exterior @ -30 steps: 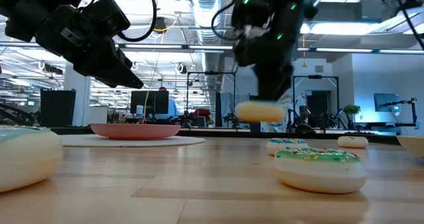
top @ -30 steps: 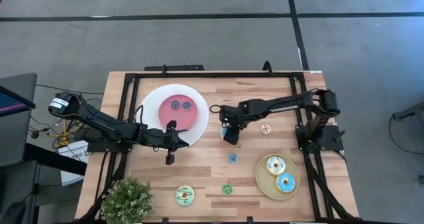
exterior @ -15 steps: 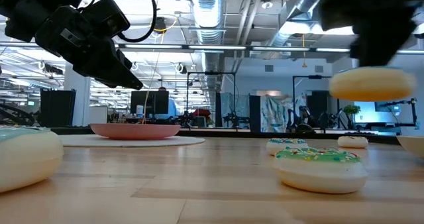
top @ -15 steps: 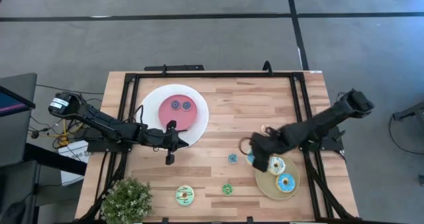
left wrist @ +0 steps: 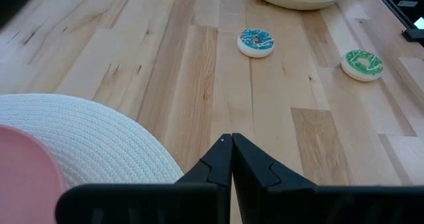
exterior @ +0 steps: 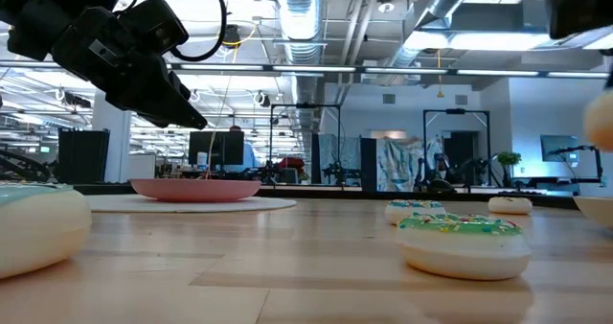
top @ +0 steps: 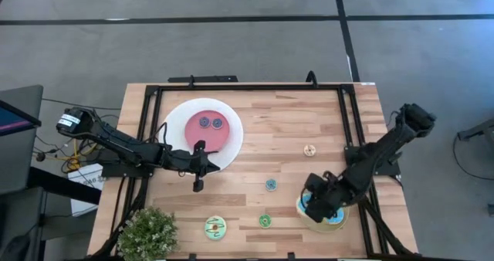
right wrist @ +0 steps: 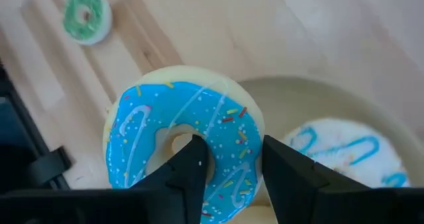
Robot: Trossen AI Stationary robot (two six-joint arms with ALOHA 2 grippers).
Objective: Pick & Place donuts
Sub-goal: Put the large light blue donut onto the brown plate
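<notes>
Overhead, the right gripper [top: 318, 208] hangs over the left side of the round tan plate [top: 340, 217], its jaws clenched on a blue-iced donut [right wrist: 185, 141] with coloured sprinkles: one finger [right wrist: 189, 164] passes through the ring's hole, the other [right wrist: 291, 174] presses the outer rim. Just past those jaws, inside the plate, lies a white-iced donut [right wrist: 344, 151] with blue squiggles. A small green donut [right wrist: 85, 14] sits on the bare wood, well apart from the jaws.

The left gripper [top: 197, 185] waits beside the big white plate [top: 176, 110] with a pink centre, fingers pressed together and holding nothing. Ahead of its closed tips, a small teal donut [left wrist: 256, 42] and a green one [left wrist: 362, 63] lie apart on the table [top: 270, 137]. Two small purple donuts [top: 211, 123] rest on the pink centre.
</notes>
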